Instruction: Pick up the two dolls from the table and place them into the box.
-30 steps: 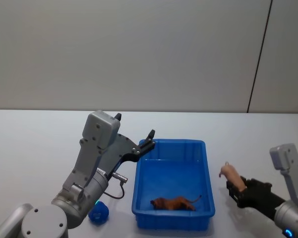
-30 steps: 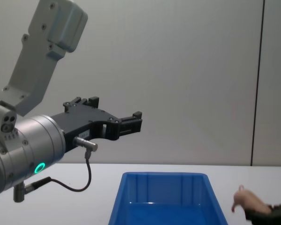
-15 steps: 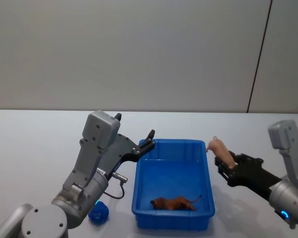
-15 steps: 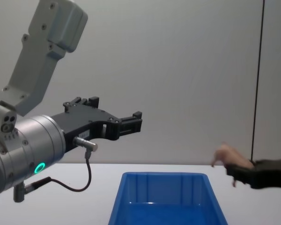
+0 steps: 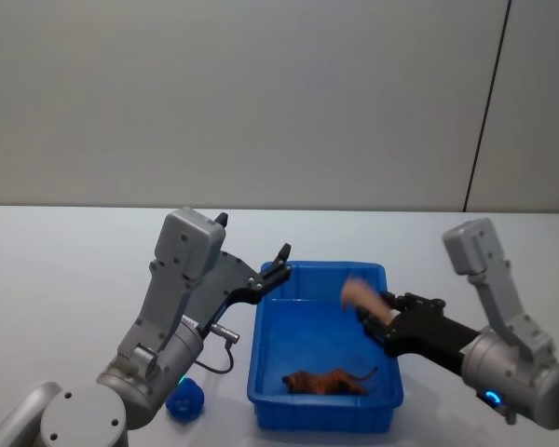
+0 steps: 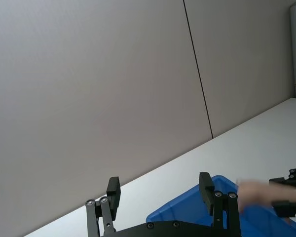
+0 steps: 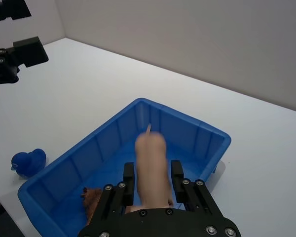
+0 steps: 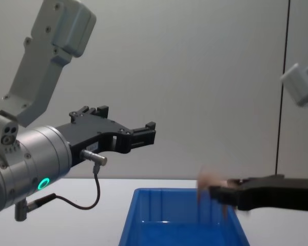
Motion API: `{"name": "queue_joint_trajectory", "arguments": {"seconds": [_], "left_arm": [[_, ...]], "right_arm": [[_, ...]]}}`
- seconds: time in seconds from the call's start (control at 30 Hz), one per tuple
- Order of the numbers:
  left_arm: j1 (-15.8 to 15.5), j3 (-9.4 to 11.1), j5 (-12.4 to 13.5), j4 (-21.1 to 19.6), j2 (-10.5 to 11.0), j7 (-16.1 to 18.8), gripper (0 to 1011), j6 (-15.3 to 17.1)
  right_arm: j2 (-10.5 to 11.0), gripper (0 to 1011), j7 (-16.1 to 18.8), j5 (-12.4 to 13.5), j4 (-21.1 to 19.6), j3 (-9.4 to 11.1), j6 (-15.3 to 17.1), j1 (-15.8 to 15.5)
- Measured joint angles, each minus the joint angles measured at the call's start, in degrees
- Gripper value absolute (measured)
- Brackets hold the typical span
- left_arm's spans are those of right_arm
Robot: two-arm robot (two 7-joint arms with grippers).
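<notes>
Doll [image 5: 359, 292], light and squashy I judge, sits with its lower body in my opening right gripper [image 5: 380, 321], centre-right over the box [image 5: 261, 346]; left gripper [image 6: 159, 185] gapes wide.

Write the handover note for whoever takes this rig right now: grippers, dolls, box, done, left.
Right gripper: opening around the pink doll, held above the blue box, not yet released.
Left gripper: open, empty, raised by the box's far left corner.
Done: brown doll lies in the box.
Left: finish opening the right gripper so the pink doll drops in.
</notes>
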Motion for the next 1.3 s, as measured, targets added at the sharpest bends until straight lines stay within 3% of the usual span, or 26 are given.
{"name": "queue_joint_trajectory", "arguments": {"seconds": [0.2,0.4,0.5,0.7,1.3], "left_arm": [[0.00,0.00,0.00,0.00,0.00,0.00,1004,0.00],[0.00,0.00,0.00,0.00,0.00,0.00,1004,0.00],[0.00,0.00,0.00,0.00,0.00,0.00,1004,0.00],[0.00,0.00,0.00,0.00,0.00,0.00,1004,0.00],[0.09,-0.07,0.15,-0.12,0.06,-0.03,1004,0.14]], "right_arm": [[-1.23,623,0.21,-1.29,1.75,-1.06,1.19,1.12],[-1.46,775,-0.10,-1.48,2.29,-1.18,0.82,1.36],[-1.18,891,-0.38,-1.13,2.29,-0.93,0.02,1.24],[0.20,1001,-0.80,0.18,1.64,0.23,-2.18,0.28],[4.55,1001,-1.77,2.74,1.25,3.44,-6.35,-2.73]]}}
